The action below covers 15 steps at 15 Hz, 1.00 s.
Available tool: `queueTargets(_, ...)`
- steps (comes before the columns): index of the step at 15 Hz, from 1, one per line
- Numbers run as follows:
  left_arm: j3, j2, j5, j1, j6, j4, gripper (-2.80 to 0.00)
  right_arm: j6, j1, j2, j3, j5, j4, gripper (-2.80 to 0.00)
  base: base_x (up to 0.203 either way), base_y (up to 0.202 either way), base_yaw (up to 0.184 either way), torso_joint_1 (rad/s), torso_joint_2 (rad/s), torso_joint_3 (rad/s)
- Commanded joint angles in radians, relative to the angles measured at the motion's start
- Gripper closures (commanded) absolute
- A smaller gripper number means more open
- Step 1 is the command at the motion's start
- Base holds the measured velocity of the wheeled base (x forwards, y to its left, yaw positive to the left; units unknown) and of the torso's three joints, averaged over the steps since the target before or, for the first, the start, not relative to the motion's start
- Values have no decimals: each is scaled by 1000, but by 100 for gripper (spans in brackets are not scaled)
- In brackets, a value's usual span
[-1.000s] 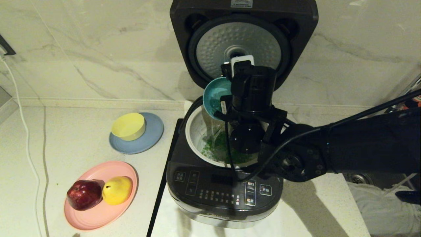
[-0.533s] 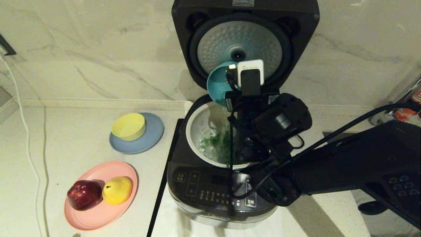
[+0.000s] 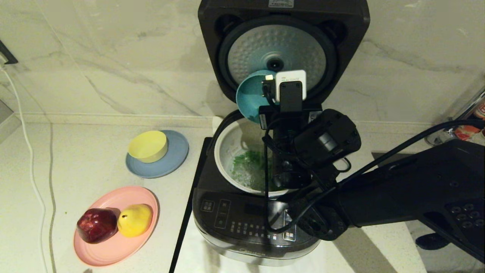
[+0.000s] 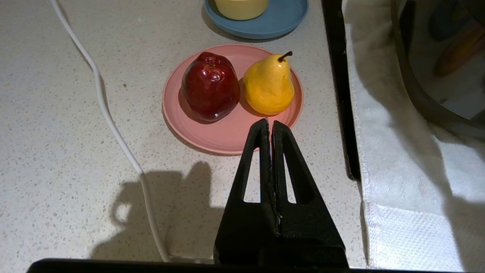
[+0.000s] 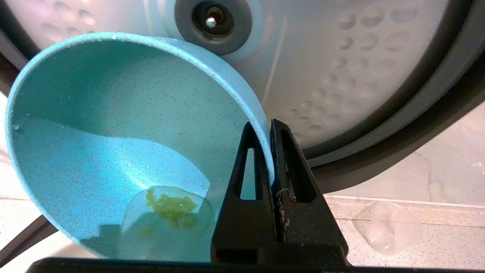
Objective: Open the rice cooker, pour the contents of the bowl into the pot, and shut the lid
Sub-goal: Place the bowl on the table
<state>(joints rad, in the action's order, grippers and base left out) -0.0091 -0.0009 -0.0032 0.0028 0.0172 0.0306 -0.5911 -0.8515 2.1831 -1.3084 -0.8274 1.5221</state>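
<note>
Right wrist view: right hand (image 5: 268, 131) clamped on smooth teal bowl (image 5: 113, 144) rim; dimpled silver lid (image 5: 341, 68) behind; left hand (image 4: 269, 127) together.

The rice cooker (image 3: 257, 223) front panel carries white button markings — too small, perhaps, to read.

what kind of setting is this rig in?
Most likely a home kitchen counter: pale speckled countertop against a marble-look wall, a rice cooker with its lid up, and a pink plate holding an apple and a pear.
</note>
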Motion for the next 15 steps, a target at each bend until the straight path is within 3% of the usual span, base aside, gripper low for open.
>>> queueTargets(1,0,-1,0,0,0,0,0,-9,-9,-14,3,-4,8,0,0,0,0,0,0,0)
queueTargets(15,0,-1,0,0,0,0,0,-42,-37,-54,41,-8,8,0,0,0,0,0,0,0)
